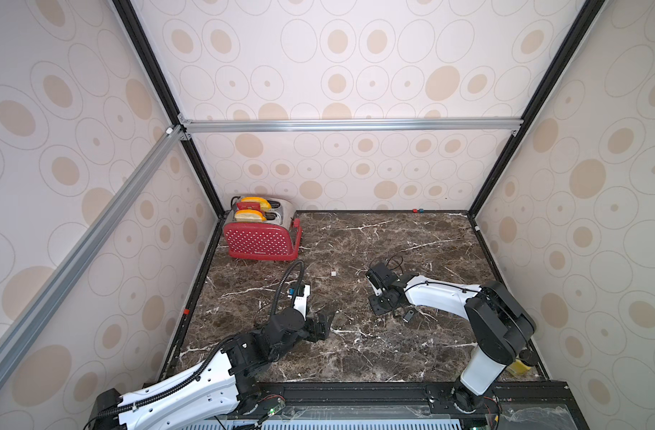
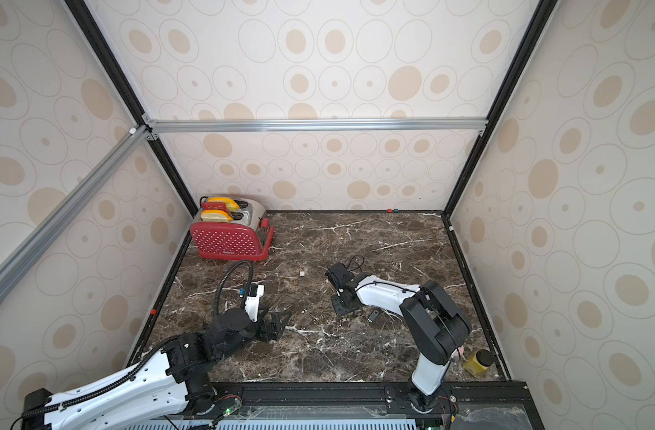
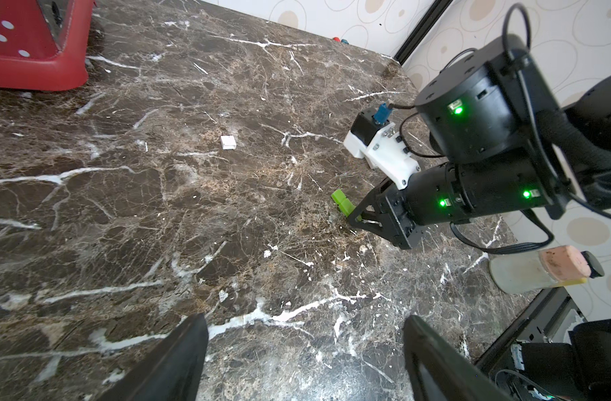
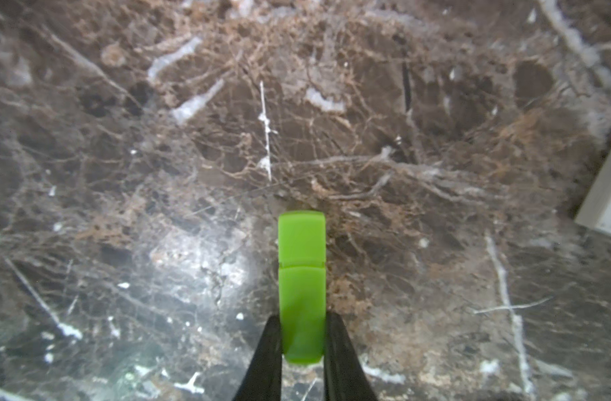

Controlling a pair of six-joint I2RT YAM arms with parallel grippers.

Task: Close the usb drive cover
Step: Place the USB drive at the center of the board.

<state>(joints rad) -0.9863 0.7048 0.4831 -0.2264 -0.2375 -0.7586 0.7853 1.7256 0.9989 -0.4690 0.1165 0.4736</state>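
Note:
A bright green usb drive (image 4: 302, 277) is pinched at its rear end between the fingers of my right gripper (image 4: 304, 317), which is shut on it. Its cover (image 4: 301, 236) sits on the far end, with only a thin seam between it and the body. In the left wrist view the usb drive (image 3: 342, 203) sticks out of the right gripper (image 3: 357, 218) low over the marble. In both top views the right gripper (image 1: 378, 307) (image 2: 342, 307) hides it. My left gripper (image 3: 304, 323) (image 1: 324, 322) is open and holds nothing, well to the left of the drive.
A red dotted toaster (image 1: 260, 238) stands at the back left corner. A small white square (image 1: 333, 274) (image 3: 228, 142) lies mid-table. A small dark object (image 1: 408, 315) lies beside the right arm. A yellow jar (image 2: 478, 361) stands at the front right edge.

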